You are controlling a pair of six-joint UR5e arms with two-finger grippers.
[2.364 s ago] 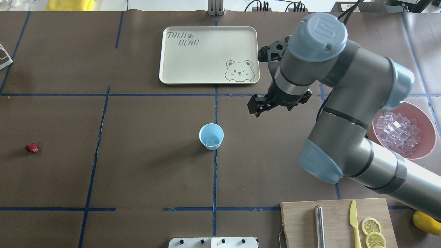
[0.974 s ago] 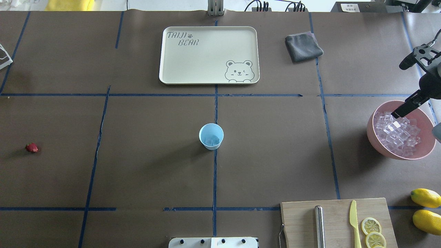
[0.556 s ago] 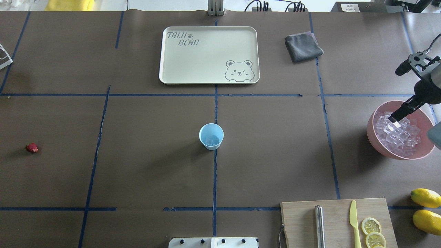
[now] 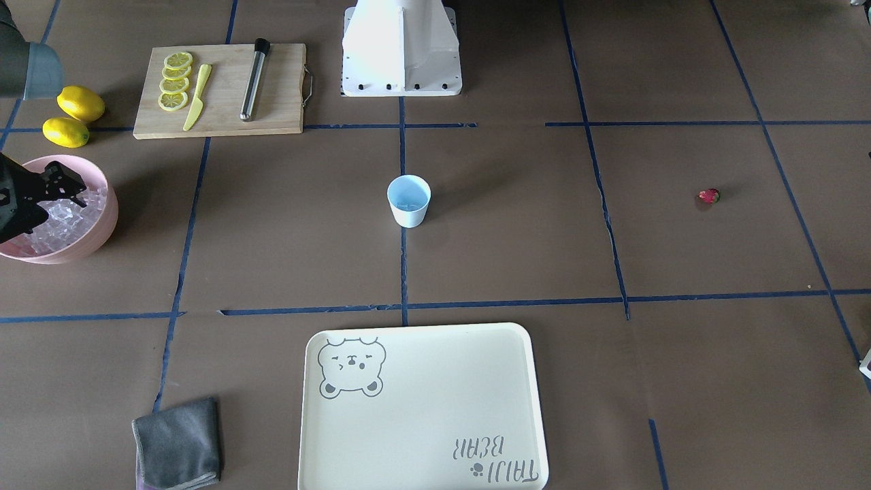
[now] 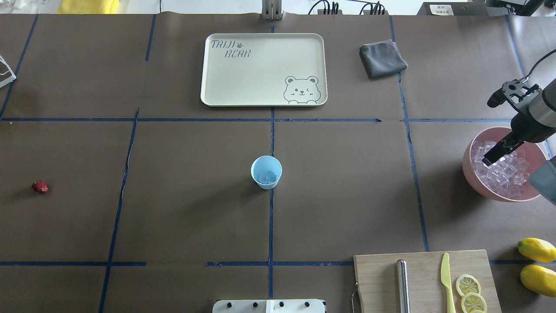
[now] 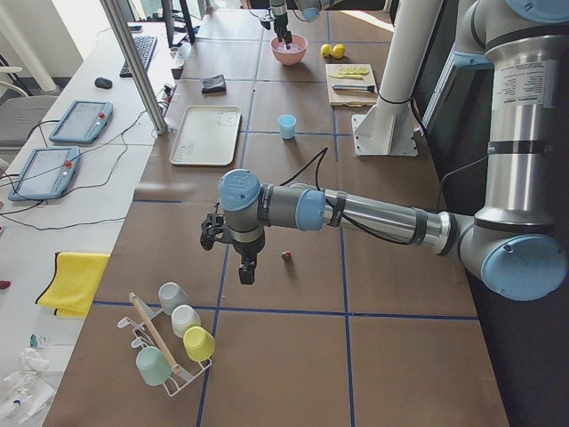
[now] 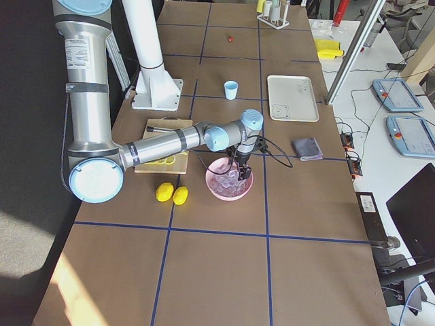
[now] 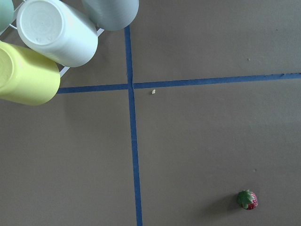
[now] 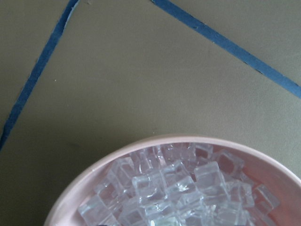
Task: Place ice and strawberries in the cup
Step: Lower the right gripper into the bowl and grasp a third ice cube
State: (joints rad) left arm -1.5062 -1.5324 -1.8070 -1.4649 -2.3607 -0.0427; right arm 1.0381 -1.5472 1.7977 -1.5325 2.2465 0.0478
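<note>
Right gripper (image 5: 490, 160) is apart. In overhead view just one dark bar at right edge of frame, lower end at ice (image 5: 504, 176) in pink bowl (image 5: 468, 171); touching or just above, unclear. In front-facing view cut off by left edge. Fingers out of shot in own wrist cam: only cubes heaped in bowl at bottom, brown table (image 5: 347, 195) above. Can't say if any cube gripped. Right arm mostly outside overhead frame, grey-blue joint covering bowl's lower right rim.

Left gripper (image 6: 244, 271) seen only in left side view, lower ctr, pointing down over table, near strawberry (image 6: 285, 256) but apart from it. Too small to judge jaws, so can't tell if apart or together. Left wrist cam: strawberry lower right, lying alone on table; mugs (image 8: 56, 30) upper left, cut off by frame.

Cup (image 5: 266, 172) upright at ctr of overhead frame, on vertical blue tape line (image 5: 270, 226), w/ a few cubes at bottom, count unclear. Strawberry far off at left edge, well apart from cup.

Around, in overhead view: cream tray (image 5: 260, 69) w/ bear print upper ctr; grey cloth (image 5: 382, 58) to its right. Cutting board (image 5: 421, 278) bottom right w/ metal rod (image 5: 403, 284), yellow knife (image 5: 446, 278) and lemon slices (image 5: 468, 284), all clipped by bottom edge. Two lemons (image 5: 536, 249) at lower right edge, lower one cut off.
</note>
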